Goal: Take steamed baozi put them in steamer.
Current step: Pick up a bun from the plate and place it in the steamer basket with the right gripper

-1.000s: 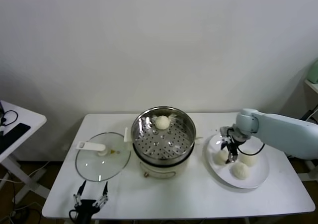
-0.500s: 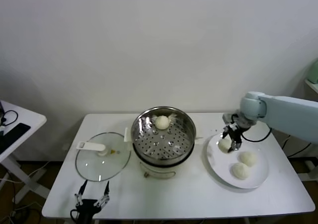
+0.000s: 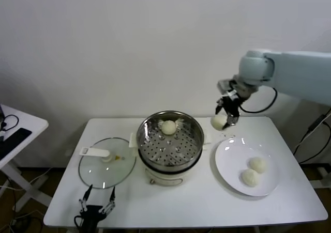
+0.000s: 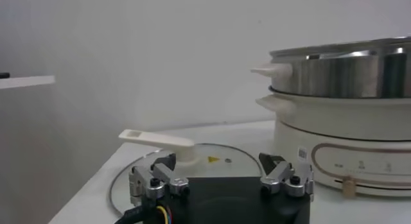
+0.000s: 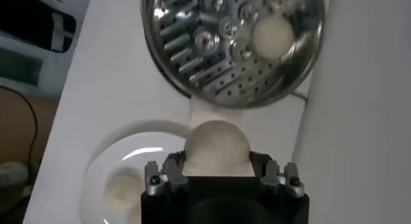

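Left gripper (image 3: pixel 95 208) sits parked at the surface's 7 o'clock edge, fingers wide. One baozi (image 3: pixel 168 127) sits in the steamer (image 3: pixel 169 140) at 12 o'clock. Right gripper (image 3: pixel 223 120) holds another bun (image 3: pixel 219 122) aloft; two (image 3: pixel 257 164) wait on the plate (image 3: pixel 227 150).

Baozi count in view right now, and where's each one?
4. One baozi sits in the steamer at its far side, one is held in the right gripper between plate and steamer, and two lie on the plate. None seem hidden.
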### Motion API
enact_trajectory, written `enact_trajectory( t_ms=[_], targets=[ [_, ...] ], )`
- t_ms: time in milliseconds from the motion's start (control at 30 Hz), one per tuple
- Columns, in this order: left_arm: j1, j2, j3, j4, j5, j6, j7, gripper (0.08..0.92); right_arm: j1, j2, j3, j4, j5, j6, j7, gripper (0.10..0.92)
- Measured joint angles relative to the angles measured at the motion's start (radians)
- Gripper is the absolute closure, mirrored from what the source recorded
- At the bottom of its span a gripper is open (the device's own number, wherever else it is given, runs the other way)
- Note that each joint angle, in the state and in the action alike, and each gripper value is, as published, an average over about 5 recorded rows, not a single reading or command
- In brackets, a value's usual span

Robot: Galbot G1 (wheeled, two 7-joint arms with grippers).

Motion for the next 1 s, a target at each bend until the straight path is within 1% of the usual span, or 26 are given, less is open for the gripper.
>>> enact_trajectory(
  t_ms=[200, 433, 733, 1000],
  targets=[
    [-0.004, 0.005, 0.009, -0.001, 0.008, 0.001, 0.0, 0.177, 0.009, 0.122, 0.044, -0.015, 0.084, -0.04, 0.025, 0.347],
    [0.0, 0.009, 0.019, -0.01, 0.019, 0.005, 0.002, 0.177, -0.079, 0.262, 0.106, -0.088, 0.122, -0.092, 0.07, 0.347],
    [0.001, 0.009, 0.023, -0.005, 0.026, 0.002, 0.003, 0.177, -0.239, 0.403, 0.148, -0.202, 0.103, -0.127, 0.103, 0.347],
    [-0.002, 0.007, 0.024, 0.008, 0.029, 0.0, 0.003, 0.177, -0.355, 0.478, 0.153, -0.296, 0.042, -0.128, 0.107, 0.347]
  ],
)
